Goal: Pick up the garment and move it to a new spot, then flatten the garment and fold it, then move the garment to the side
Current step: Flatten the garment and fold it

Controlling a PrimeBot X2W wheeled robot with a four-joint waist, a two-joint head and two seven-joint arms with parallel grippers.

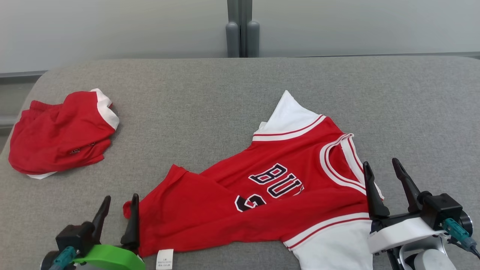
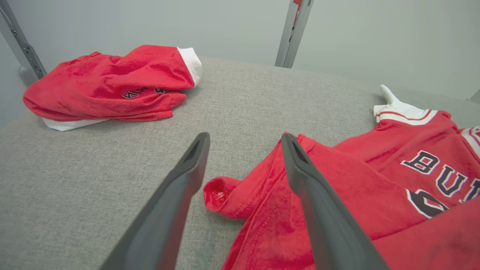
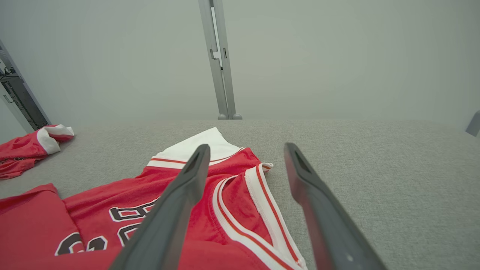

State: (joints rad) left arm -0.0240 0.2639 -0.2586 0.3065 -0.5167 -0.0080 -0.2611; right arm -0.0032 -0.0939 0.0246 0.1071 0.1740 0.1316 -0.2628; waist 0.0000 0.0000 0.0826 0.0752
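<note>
While both arms rested low in the head view, a red basketball jersey point(image 1: 285, 195) lay spread across the grey padded surface point(image 1: 225, 93), reaching from the middle of the view toward 5 o'clock. It was partly flattened. One white sleeve pointed toward 12 o'clock and another white part ran off the frame at 5 o'clock. Its white-trimmed neckline faced 3 o'clock, and dark lettering showed on the chest. The hem end was folded over itself toward 7 o'clock, with a small white label point(image 1: 165, 258) lying at the near edge.

The left pincer point(image 1: 120, 198) sat at 7 o'clock, its two dark fingers spread apart, with grey fabric showing between them. Its inner finger point(image 1: 132, 225) stood just beside the hem corner of the jersey; whether they touched could not be told. The right pincer point(image 1: 380, 163) sat at 4 o'clock, also spread wide, just beside the neckline and shoulder.

A second red garment with white trim point(image 1: 60, 135) lay bunched at 9 o'clock, well apart from the jersey. A grey post point(image 1: 242, 30) stood beyond the surface at 12 o'clock.
</note>
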